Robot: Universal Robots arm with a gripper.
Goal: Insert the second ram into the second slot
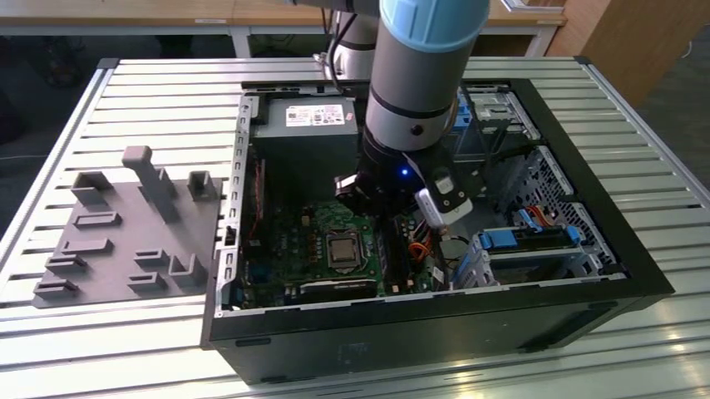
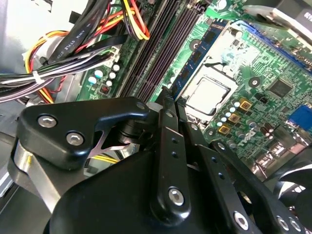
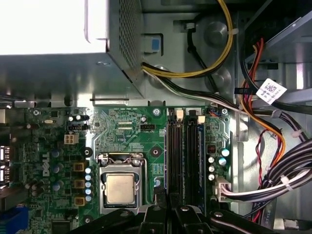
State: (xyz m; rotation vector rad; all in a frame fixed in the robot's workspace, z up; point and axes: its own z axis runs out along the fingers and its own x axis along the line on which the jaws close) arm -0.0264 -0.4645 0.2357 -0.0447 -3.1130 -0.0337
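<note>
The arm is lowered into the open computer case [image 1: 621,274], which is set on a ribbed metal worktop [image 1: 155,91]. The claw [image 2: 168,100] is seen pinched narrow on the second ram [image 2: 165,93] — held edge-down just above the memory slots [image 3: 183,156], beside the processor socket [image 3: 120,187].

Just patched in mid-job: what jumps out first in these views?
The arm reaches down into the open computer case on the slatted table. In both wrist views its gripper sits low over the dark memory slots, beside the bare processor on the green motherboard.
</note>
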